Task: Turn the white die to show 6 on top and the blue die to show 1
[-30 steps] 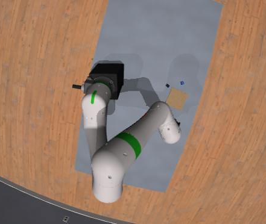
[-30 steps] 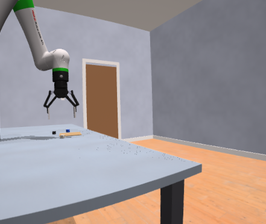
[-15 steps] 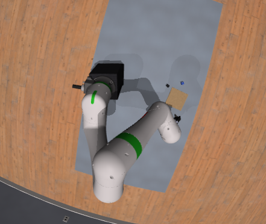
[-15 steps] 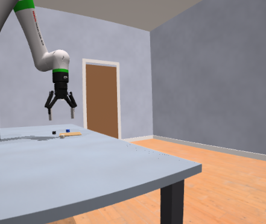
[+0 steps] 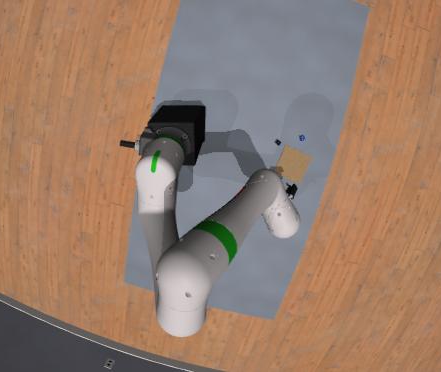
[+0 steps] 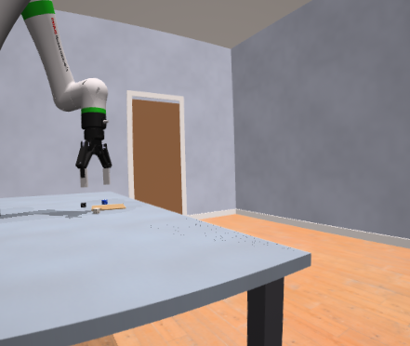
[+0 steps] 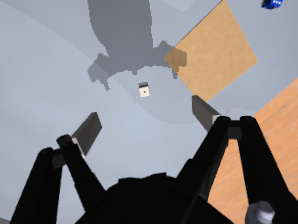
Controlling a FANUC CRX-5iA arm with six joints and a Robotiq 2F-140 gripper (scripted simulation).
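Note:
The white die (image 7: 144,90) lies on the grey table just off a corner of the tan mat (image 7: 212,50), and its upward face looks like a single dot. It also shows in the exterior view (image 6: 95,211). The blue die (image 7: 272,3) lies on the table beyond the mat's far side, off the mat (image 5: 294,163), and it also shows from above (image 5: 301,137). The black die (image 5: 278,142) lies on the table near the blue one, off the mat. My gripper (image 7: 144,112) (image 6: 94,177) is open and empty, high above the white die.
The arm's black base block (image 5: 179,131) stands on the table to the left of the dice. The table's right edge (image 5: 332,165) runs close behind the mat. In the top view the arm's forearm hides the white die.

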